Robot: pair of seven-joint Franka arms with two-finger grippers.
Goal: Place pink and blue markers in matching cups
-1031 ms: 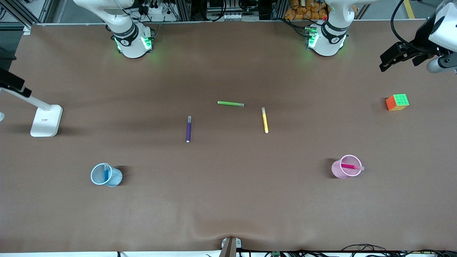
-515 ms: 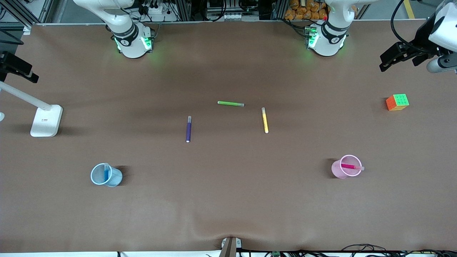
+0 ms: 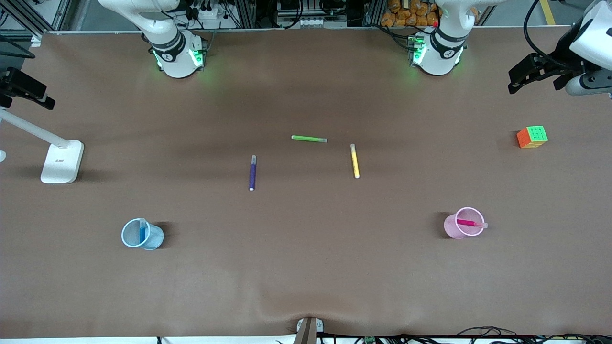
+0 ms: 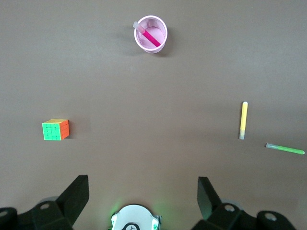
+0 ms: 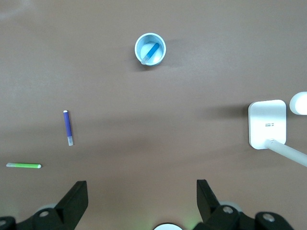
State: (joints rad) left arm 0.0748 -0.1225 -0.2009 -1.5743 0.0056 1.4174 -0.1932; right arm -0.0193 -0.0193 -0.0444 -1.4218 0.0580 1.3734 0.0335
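The pale blue cup (image 3: 142, 234) stands toward the right arm's end of the table with the blue marker (image 3: 142, 231) leaning inside it. The pale pink cup (image 3: 463, 223) stands toward the left arm's end with the pink marker (image 3: 471, 223) in it, its clear cap over the rim. My left gripper (image 3: 519, 81) is open and empty, high over the left arm's end; its wrist view shows the pink cup (image 4: 151, 33) and pink marker (image 4: 152, 37) below open fingers (image 4: 76, 196). My right gripper (image 3: 38, 95) is open and empty over the right arm's end, with the blue cup (image 5: 150, 49) in its wrist view.
A dark purple pen (image 3: 252, 172), a green pen (image 3: 309, 139) and a yellow pen (image 3: 355, 161) lie mid-table. A coloured cube (image 3: 532, 136) sits near the left arm's end. A white stand base (image 3: 61, 161) sits near the right arm's end.
The right gripper has drawn back toward the robots' side of the table at its end. The left gripper has not moved. Cups, markers and pens have not moved.
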